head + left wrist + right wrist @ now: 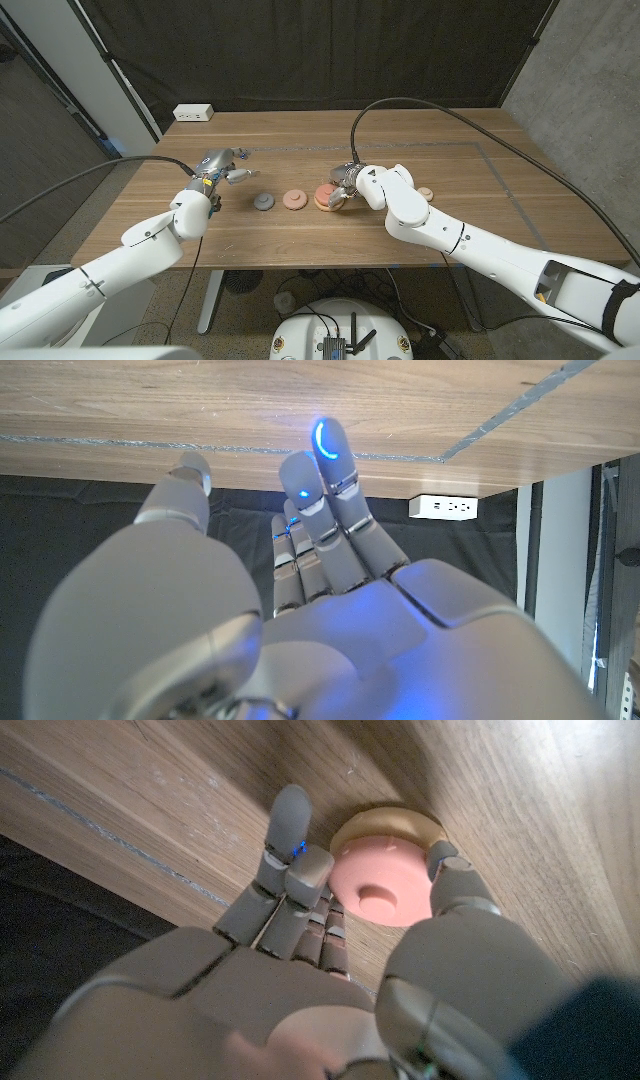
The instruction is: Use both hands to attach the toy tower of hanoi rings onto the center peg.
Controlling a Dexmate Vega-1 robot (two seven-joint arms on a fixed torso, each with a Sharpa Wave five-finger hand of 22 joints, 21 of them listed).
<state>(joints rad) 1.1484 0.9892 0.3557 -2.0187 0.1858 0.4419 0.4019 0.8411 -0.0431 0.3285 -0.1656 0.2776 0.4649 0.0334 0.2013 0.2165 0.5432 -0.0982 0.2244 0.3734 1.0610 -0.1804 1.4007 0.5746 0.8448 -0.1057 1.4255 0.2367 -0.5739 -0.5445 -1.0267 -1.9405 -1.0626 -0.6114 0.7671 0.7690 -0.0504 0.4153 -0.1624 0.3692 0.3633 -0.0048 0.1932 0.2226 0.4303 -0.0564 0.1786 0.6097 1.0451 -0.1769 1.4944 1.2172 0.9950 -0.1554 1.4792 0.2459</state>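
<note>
Wooden surface (360,210): right hand (345,188) has closed on the pink ring (385,885); left hand (218,167) waits wide.

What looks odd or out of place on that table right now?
Nothing looks spilled or broken. The toy's pieces lie in a loose row: a grey piece, a pink ring, and a pink ring on a tan one at the right hand. One small piece sits apart behind the right arm.
</note>
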